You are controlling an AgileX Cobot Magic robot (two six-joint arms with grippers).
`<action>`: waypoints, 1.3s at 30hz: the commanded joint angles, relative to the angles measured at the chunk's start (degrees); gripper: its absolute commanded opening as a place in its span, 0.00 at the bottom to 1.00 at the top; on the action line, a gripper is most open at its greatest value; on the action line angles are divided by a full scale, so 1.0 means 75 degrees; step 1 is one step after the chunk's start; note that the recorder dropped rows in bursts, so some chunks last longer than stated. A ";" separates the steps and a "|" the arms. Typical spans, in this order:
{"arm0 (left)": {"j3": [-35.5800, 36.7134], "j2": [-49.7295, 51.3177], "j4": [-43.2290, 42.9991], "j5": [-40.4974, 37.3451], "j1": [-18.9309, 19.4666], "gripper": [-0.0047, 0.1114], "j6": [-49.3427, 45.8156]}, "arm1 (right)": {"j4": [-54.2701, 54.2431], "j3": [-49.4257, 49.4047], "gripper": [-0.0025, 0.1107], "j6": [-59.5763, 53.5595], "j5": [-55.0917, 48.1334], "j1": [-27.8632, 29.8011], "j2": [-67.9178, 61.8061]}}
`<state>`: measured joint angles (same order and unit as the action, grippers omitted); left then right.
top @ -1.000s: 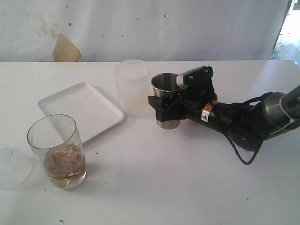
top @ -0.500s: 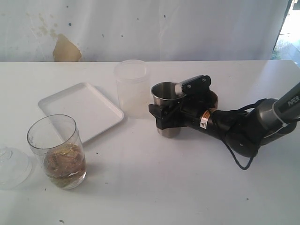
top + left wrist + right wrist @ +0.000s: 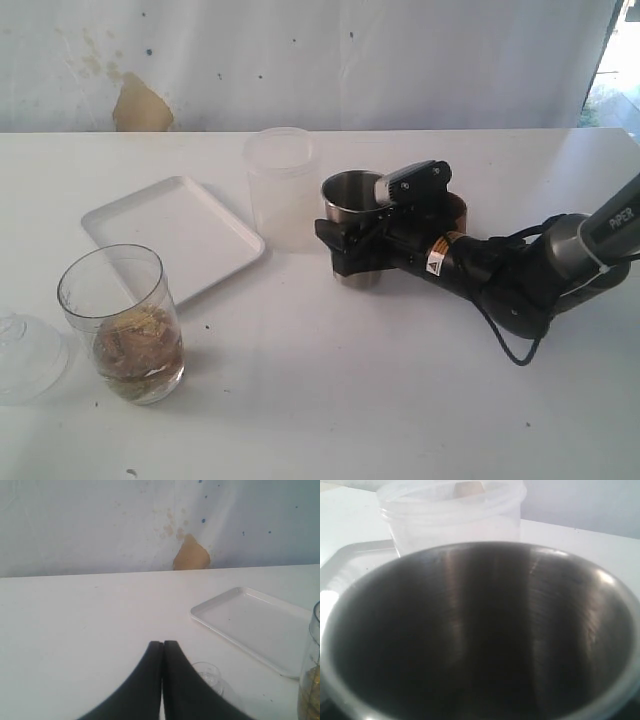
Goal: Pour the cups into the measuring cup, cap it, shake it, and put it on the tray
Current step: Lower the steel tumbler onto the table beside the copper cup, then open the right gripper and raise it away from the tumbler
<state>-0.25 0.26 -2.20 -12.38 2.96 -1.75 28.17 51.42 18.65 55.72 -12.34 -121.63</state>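
My right gripper (image 3: 352,243) is shut on the steel tumbler (image 3: 352,215), which stands upright at the table's middle. The tumbler's dark, empty inside (image 3: 480,630) fills the right wrist view and hides the fingers. Only a brown rim of the wooden cup (image 3: 458,206) peeks out behind the right arm. The clear measuring cup (image 3: 122,322) stands front left holding brownish contents, and its edge (image 3: 313,680) shows in the left wrist view. The white tray (image 3: 170,235) lies behind it. My left gripper (image 3: 163,643) is shut on nothing and hovers over bare table.
A frosted plastic cylinder (image 3: 279,185) stands just left of and behind the tumbler, close to it. A clear lid (image 3: 25,352) lies at the table's left edge, beside the measuring cup and under my left gripper's fingers (image 3: 185,680). A wall runs along the table's back.
The right arm has lowered and shifted slightly toward the front, bringing the steel tumbler down to the table. The left gripper and the measuring cup are unchanged.
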 commanded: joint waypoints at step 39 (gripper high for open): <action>0.0033 -0.0034 -0.0001 0.0091 -0.0038 0.05 0.0027 | 0.0461 0.0016 0.80 0.1203 -0.2800 0.0041 0.4126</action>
<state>-0.25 0.26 -2.20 -12.38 2.96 -1.75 31.29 51.42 25.24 37.68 -12.34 -94.51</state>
